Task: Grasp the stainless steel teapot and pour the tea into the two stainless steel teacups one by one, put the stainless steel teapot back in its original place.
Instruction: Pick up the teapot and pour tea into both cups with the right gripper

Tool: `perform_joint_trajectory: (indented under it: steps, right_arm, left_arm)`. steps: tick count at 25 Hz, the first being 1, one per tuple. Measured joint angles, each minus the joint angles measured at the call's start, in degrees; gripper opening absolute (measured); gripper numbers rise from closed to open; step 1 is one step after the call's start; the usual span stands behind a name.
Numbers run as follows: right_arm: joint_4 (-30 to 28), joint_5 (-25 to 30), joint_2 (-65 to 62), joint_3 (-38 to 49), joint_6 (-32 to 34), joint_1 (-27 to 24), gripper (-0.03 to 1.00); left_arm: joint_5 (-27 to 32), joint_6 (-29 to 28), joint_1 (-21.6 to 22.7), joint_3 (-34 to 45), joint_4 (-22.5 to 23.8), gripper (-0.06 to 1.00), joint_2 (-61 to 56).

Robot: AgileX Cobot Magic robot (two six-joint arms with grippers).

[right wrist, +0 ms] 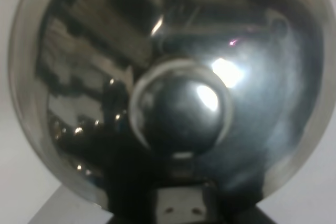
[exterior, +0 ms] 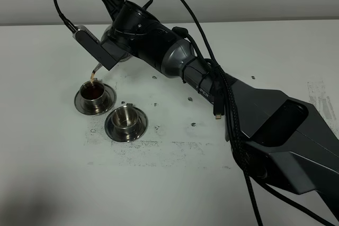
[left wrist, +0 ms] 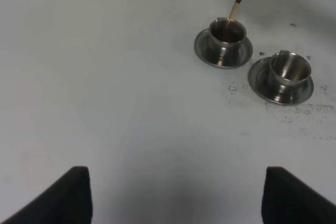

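My right gripper is shut on the stainless steel teapot and holds it tilted above the table. Its thin spout points down over the far-left teacup. A thin stream of reddish-brown tea runs into that cup, which holds dark tea. The second teacup stands on its saucer just to the right and nearer, and looks empty. The right wrist view is filled by the teapot's lid and knob. My left gripper is open and empty, well short of the cups.
The white table has dark scuff specks around the saucers. The right arm's dark body and its cables stretch across the right half of the exterior view. The left arm does not show there.
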Motion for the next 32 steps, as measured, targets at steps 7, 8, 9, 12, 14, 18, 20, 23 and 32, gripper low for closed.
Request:
perform_joint_trajectory:
  steps: [7, 8, 9, 12, 14, 18, 20, 23, 32]
  right_arm:
    - [0.58, 0.48, 0.00, 0.00, 0.06, 0.00, 0.17]
    - [0.85, 0.54, 0.00, 0.00, 0.06, 0.00, 0.17]
    - [1.27, 0.76, 0.00, 0.00, 0.06, 0.00, 0.17]
    - [3.01, 1.65, 0.00, 0.00, 0.06, 0.05, 0.17]
    - [4.56, 2.33, 0.00, 0.00, 0.06, 0.05, 0.17]
    - [8.43, 4.47, 0.00, 0.00, 0.06, 0.05, 0.17]
    - [10.34, 5.51, 0.00, 0.00, 0.06, 0.05, 0.17]
    - [11.27, 6.12, 0.00, -0.06, 1.21, 0.05, 0.17]
    - [14.79, 9.61, 0.00, -8.11, 16.62, -0.13, 0.17]
  left_arm:
    - [0.00, 0.00, 0.00, 0.00, 0.00, 0.64, 0.00]
    - [0.00, 0.00, 0.00, 0.00, 0.00, 0.64, 0.00]
    - [0.00, 0.00, 0.00, 0.00, 0.00, 0.64, 0.00]
    - [0.00, 0.00, 0.00, 0.00, 0.00, 0.64, 0.00]
    - [0.00, 0.00, 0.00, 0.00, 0.00, 0.64, 0.00]
    - [0.00, 0.00, 0.00, 0.00, 0.00, 0.64, 0.00]
    - [0.00, 0.00, 0.00, 0.00, 0.00, 0.64, 0.00]
    - [0.00, 0.00, 0.00, 0.00, 0.00, 0.64, 0.00]
    - [0.00, 0.00, 0.00, 0.00, 0.00, 0.64, 0.00]
